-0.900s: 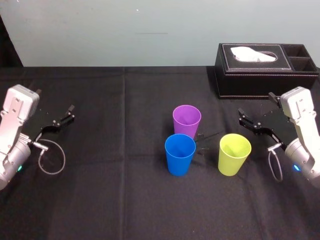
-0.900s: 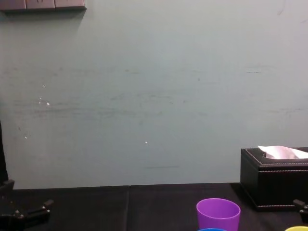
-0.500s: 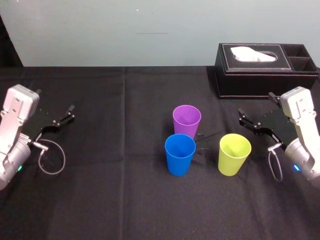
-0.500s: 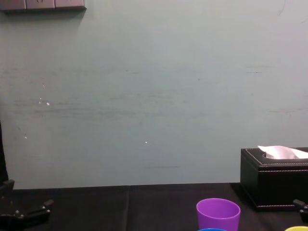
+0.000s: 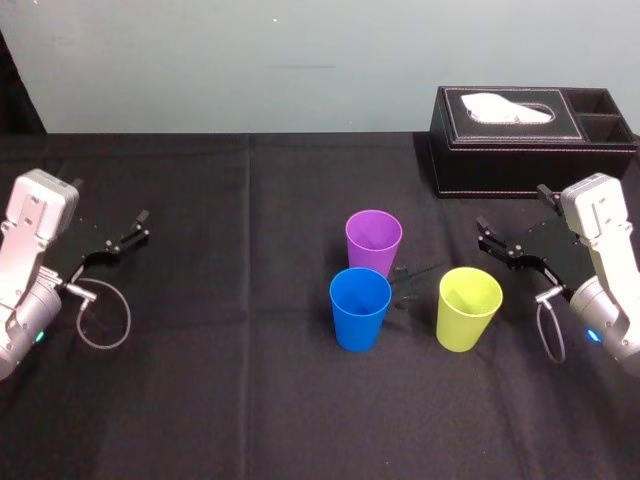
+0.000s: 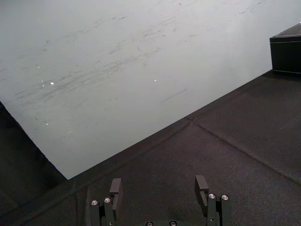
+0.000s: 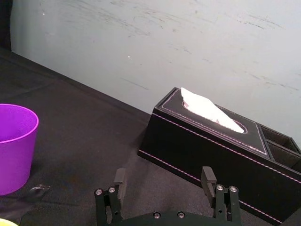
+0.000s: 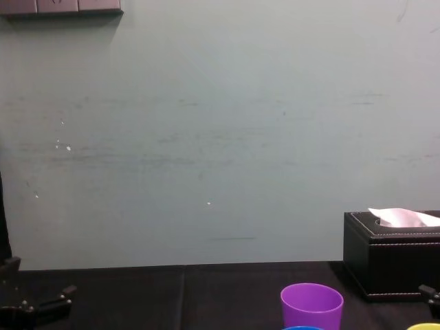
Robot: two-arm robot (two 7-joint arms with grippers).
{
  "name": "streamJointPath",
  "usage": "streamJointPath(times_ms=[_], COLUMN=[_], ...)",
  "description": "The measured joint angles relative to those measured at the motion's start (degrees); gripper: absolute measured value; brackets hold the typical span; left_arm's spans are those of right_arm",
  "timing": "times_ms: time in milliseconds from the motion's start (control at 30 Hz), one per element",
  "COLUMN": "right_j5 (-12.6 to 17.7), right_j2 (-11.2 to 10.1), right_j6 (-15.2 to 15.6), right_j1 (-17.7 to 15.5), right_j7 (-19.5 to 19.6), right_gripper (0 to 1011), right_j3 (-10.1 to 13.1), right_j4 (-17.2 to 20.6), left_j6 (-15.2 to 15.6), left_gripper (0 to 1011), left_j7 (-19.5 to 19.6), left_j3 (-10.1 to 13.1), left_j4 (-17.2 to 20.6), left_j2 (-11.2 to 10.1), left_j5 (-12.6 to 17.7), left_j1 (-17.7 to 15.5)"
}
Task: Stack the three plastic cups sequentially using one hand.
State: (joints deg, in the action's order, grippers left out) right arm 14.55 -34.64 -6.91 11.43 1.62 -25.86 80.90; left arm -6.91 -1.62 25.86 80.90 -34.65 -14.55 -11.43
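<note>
The purple cup stands upright on the black tablecloth, its open rim in full sight. Just in front of it shows a sliver of the blue cup — its rim — and well to its right the rim of the yellow-green cup. Behind and right of the purple cup sits the black tissue box, 1 white tissue poking out. Far to the cup's left the left gripper sits low, fingers apart; a dark tip of the right gripper shows to the cup's right. A pale wall rises behind.
</note>
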Motion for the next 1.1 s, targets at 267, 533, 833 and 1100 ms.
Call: streamJointPath(times_ms=[267, 533, 833, 1100], right_j5=[0.0, 0.0, 0.0, 1.1], right_j2=[0.0, 0.0, -0.6, -2.8], right_j6=[0.0, 0.0, -0.3, 0.1], right_j1=[0.0, 0.0, -1.2, -5.0], right_j7=[0.0, 0.0, -0.1, -0.4], right_gripper=[1004, 1004, 1004, 1004], right_j3=[0.0, 0.0, 1.2, 4.6], right_j4=[0.0, 0.0, 1.9, 7.1], left_j6=[0.0, 0.0, 0.0, 0.0], left_gripper=[1011, 1011, 1011, 1012], left_j7=[0.0, 0.0, 0.0, 0.0], left_j3=[0.0, 0.0, 0.0, 0.0], left_j4=[0.0, 0.0, 0.0, 0.0], left_j2=[0.0, 0.0, 0.0, 0.0], left_j5=[0.0, 0.0, 0.0, 0.0], left_j1=[0.0, 0.0, 0.0, 0.0])
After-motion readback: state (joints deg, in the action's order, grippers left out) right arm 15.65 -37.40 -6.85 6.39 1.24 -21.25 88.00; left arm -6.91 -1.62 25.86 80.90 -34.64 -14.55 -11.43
